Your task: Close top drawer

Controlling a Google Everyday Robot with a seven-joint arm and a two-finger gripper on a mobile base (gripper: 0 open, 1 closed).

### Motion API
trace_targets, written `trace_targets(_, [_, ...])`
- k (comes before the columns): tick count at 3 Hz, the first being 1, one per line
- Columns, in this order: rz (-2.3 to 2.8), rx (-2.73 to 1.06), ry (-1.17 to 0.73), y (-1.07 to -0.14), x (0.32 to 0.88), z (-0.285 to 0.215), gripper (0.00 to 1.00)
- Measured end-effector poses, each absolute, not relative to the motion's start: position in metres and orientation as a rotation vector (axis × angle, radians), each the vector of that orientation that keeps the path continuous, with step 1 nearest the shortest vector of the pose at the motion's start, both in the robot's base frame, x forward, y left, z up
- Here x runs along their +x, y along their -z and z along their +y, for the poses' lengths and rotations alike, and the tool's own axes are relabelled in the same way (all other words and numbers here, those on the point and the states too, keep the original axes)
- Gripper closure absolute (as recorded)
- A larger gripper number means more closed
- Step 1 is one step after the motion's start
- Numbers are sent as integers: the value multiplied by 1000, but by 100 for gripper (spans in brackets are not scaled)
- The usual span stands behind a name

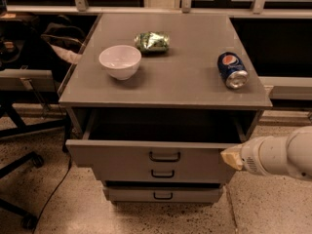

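Here is the grey cabinet (pixel 185 84), 3 drawers stacked in its front. The top drawer (pixel 122 155) stands pulled out toward the camera, its deep interior dark under the cabinet top and its small black loop handle (pixel 165 156) at the centre of the front panel. Below it sit the 2 narrower drawers: the middle drawer (pixel 195 174) tucked just behind the top one's front, and the bottom drawer (pixel 131 195) lowest, near the speckled floor (pixel 263 208).

The gripper (pixel 233 158) comes in from the right on a thick white arm (pixel 282 155), its tan tip level with the right end of the top drawer's front panel. Contact or a small gap, I cannot tell, but the gripper is closed.

Up on the cabinet top, 3 items: a white bowl (pixel 120 61) upright at the left, a green soda can (pixel 152 41) just behind it, and a blue soda can (pixel 232 69) lying on its side at the right, well apart from the other 2.
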State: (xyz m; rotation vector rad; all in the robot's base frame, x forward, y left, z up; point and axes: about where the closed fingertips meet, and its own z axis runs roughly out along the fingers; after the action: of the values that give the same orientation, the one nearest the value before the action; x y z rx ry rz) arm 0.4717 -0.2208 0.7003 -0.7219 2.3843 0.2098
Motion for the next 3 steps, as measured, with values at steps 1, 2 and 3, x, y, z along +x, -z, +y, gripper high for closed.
trace_targets(1, [2423, -692, -226, -679, 469, -219, 100])
trace_targets(2, [2437, -677, -215, -666, 488, -214, 100])
trace_targets(3, [2403, -672, -184, -677, 518, -211, 100])
